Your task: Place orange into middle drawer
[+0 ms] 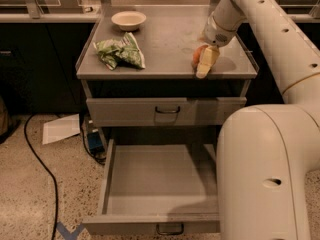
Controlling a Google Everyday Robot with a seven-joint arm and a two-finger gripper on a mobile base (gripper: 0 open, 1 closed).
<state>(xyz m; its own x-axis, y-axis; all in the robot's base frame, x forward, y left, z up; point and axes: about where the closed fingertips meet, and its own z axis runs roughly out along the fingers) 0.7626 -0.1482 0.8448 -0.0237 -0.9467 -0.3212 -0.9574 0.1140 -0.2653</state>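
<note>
The orange [197, 56] is at the front right of the grey cabinet top [165, 44], near the front edge. My gripper [202, 68] comes down from the right with its cream fingers [207, 61] closing around the orange, which is partly hidden behind one of them. The middle drawer [160, 184] is pulled out wide open below, with a flat grey floor that holds nothing and a small loop handle [170, 229] at its front. It lies down and to the left of the gripper.
A green-and-white foil bag [121, 52] and a beige bowl [128, 20] sit on the left of the cabinet top. A closed drawer front with a black loop handle [167, 111] is above the open drawer. My white arm [270, 169] fills the right side. A cable [42, 164] and paper [61, 129] lie on the floor.
</note>
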